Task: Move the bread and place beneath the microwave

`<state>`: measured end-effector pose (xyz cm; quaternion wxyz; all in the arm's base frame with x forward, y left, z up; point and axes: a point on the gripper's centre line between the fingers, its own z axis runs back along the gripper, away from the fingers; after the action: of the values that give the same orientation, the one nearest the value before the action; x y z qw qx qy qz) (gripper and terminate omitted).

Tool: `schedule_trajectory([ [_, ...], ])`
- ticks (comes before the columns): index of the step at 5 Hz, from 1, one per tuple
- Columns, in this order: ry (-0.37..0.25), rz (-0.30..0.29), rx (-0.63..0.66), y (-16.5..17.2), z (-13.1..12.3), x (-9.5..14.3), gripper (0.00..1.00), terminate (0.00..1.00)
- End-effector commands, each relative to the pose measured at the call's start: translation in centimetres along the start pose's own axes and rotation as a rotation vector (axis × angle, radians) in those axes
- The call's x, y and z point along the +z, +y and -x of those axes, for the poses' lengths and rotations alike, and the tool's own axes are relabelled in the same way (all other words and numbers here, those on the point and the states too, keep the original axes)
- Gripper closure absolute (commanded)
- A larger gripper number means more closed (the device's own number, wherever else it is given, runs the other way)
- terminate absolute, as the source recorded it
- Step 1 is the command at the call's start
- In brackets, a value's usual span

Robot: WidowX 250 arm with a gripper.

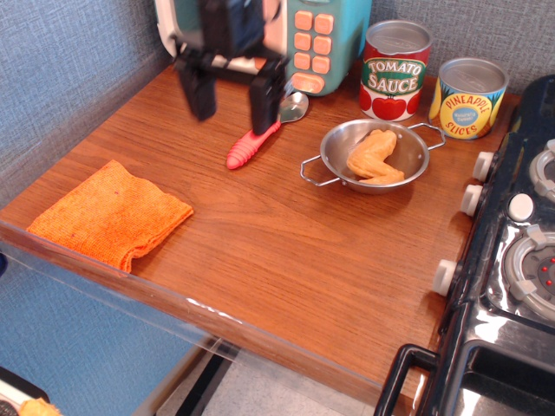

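Observation:
The bread [375, 156] is a tan-orange bent toy piece lying in a small metal two-handled bowl [342, 171] on the wooden counter. The teal and white microwave [321, 39] with peach-orange buttons stands at the back, partly hidden by the arm. My black gripper [232, 106] hangs open and empty in front of the microwave, above the counter, well to the left of the bowl. Its fingers look blurred from motion.
A red-handled spoon [258, 139] lies just below the gripper. An orange cloth [109, 214] lies at the front left. A tomato sauce can [395, 71] and a pineapple can [468, 97] stand at the back right. A toy stove [512, 260] borders the right edge.

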<state>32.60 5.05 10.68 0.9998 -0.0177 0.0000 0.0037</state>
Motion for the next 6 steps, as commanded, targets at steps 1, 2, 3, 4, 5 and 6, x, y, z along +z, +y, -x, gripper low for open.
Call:
schedule_trajectory([
  [1, -0.007, -0.02, -0.088, -5.8, -5.6, 0.1, 0.0, 0.0],
  [2, 0.001, -0.043, -0.094, -7.8, -6.6, -1.7, 0.0, 0.0],
  [3, -0.017, -0.064, -0.047, -8.3, -7.3, -3.2, 0.0, 0.0],
  [4, -0.046, -0.071, 0.024, -8.2, -8.2, -4.2, 0.0, 0.0],
  [5, -0.077, -0.067, 0.09, -7.8, -9.2, -4.7, 0.0, 0.0],
  [6, -0.095, -0.053, 0.157, -7.5, -10.4, -5.4, 0.0, 0.0],
])
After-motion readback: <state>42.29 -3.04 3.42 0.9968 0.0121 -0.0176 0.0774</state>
